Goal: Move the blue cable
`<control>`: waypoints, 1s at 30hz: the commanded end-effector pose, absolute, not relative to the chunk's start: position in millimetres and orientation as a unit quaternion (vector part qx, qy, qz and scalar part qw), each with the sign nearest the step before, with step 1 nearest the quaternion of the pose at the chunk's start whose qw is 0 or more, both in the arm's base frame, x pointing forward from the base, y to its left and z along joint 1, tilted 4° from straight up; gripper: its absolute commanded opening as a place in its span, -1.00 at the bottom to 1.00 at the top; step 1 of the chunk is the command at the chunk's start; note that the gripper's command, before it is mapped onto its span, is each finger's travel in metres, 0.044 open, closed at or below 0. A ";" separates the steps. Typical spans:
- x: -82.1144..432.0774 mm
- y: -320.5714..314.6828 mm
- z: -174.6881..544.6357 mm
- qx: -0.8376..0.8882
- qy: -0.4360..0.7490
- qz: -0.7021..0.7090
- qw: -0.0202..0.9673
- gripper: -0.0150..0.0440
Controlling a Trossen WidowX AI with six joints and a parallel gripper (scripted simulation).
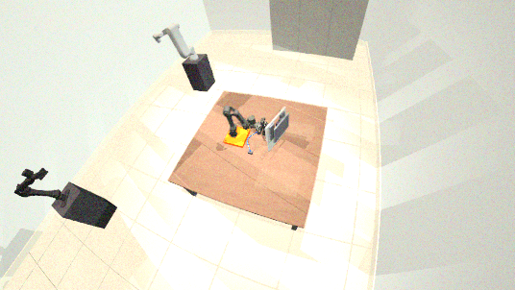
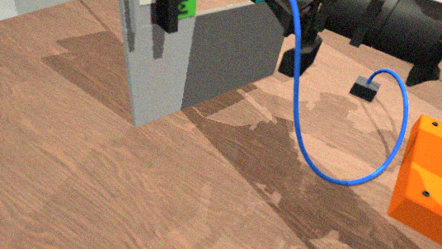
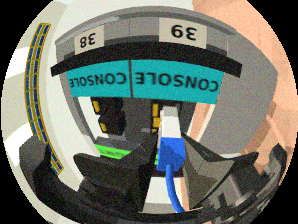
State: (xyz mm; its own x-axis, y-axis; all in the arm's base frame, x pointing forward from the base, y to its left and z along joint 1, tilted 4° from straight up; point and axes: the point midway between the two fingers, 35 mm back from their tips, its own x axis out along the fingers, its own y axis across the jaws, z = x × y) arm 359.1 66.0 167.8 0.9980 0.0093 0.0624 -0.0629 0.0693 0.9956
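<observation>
The blue plug with its pale connector is between the fingers of my gripper, which is shut on it. The connector points at the ports under the right-hand teal CONSOLE label, below the number 39. It covers part of them, and its tip is hidden, so I cannot tell how far in it sits. A second CONSOLE label, below the number 38, is to the left, with dark ports beneath it. The blue cable hangs from the plug in a loop.
The grey rack panel stands upright on the wooden table. A green label is on its face. The cable's other end is at a small dark block. The arm's orange base is beside the loop.
</observation>
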 end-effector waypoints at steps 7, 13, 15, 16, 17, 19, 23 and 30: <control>358.3 65.5 169.9 0.680 -0.024 0.025 0.732 -0.49; 358.1 65.0 168.8 0.680 -0.024 0.025 0.732 -0.49; 358.0 64.5 167.8 0.680 -0.024 0.026 0.732 -0.49; 358.0 64.3 167.5 0.680 -0.024 0.026 0.732 -0.49; 358.0 64.3 167.4 0.680 -0.024 0.026 0.732 -0.49; 358.0 64.3 167.4 0.680 -0.024 0.026 0.732 -0.49; 358.0 64.3 167.4 0.680 -0.024 0.026 0.732 -0.49; 357.9 63.9 165.6 0.680 -0.024 0.026 0.732 -0.49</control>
State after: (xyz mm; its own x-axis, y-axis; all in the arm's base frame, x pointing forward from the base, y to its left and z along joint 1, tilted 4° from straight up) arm 358.0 64.2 166.1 0.9977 0.0046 0.0674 -0.0676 0.0688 0.9953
